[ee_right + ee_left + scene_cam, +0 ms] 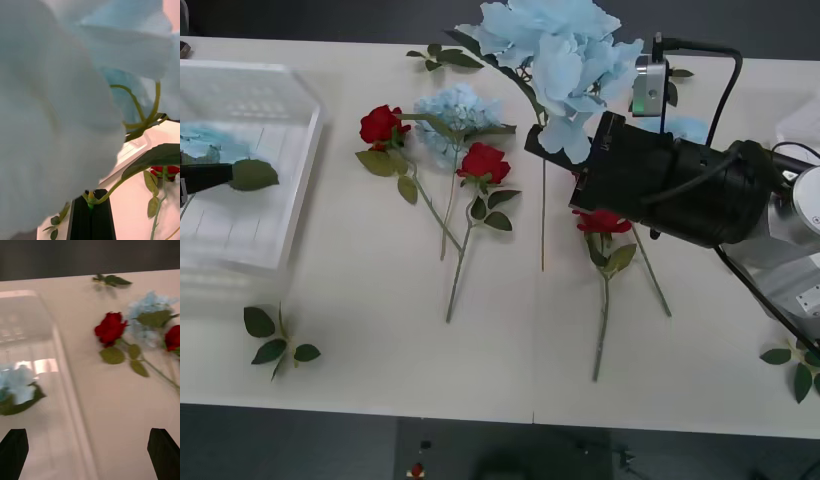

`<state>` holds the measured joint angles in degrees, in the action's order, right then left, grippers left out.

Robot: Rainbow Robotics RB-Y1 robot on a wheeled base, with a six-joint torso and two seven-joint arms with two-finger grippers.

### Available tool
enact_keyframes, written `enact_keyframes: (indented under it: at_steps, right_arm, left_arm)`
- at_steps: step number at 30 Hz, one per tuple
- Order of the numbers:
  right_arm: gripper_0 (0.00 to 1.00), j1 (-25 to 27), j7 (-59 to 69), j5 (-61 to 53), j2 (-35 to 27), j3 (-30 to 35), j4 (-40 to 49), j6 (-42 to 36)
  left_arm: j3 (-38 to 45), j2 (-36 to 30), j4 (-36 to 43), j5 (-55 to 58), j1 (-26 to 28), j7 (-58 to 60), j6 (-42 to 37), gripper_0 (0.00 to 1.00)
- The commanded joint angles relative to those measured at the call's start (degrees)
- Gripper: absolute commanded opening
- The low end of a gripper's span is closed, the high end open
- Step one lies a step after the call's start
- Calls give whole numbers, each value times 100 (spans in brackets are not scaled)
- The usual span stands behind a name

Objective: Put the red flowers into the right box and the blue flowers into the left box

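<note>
Clamped on the thin green stem of a large pale-blue fluffy artificial flower [555, 55], the black-fingered right gripper [555, 140] holds it raised above the white table [360, 330], over the far middle of it; in the right wrist view the stem sits pinched between the closed black fingers [92, 219] and the blue bloom [56, 112] covers most of the picture. Left gripper [205, 178] stands with jaws apart over the shallow white translucent plastic tray [275, 240] at the table's left side; its two black fingertips [13, 452] show well apart in the left wrist view. One pale-blue flower head with a broad green leaf [17, 390] lies inside that tray. Another pale-blue flower [455, 115] lies on the table between two deep-red artificial roses on long green stems [380, 125] [485, 162]. A third red rose [602, 222] lies partly under the right arm. Loose green leaf sprigs [277, 345] rest near the front edge.
</note>
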<state>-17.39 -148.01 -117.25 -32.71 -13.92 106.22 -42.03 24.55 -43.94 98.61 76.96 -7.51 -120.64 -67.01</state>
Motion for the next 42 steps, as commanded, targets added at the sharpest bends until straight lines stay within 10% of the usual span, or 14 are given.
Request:
enact_keyframes:
  at_steps: [1, 10, 21, 42]
  right_arm:
    - [0, -107, 238, -43, -130, 48, 101, -6]
    - [0, -107, 308, -52, -130, 21, 101, 2]
    - [0, -107, 361, -61, -130, 21, 101, 2]
    - [0, -116, 405, -123, -148, 21, 101, 11]
  left_arm:
    - [-161, -132, 185, 997, -303, -557, -585, 93]
    - [-1277, 8, 159, 2842, -567, -1436, -1262, 100]
    - [-2235, 1784, -483, 3176, -523, -3436, -1271, 100]
    - [-3694, 2900, -852, 3493, -716, -3436, -207, 100]
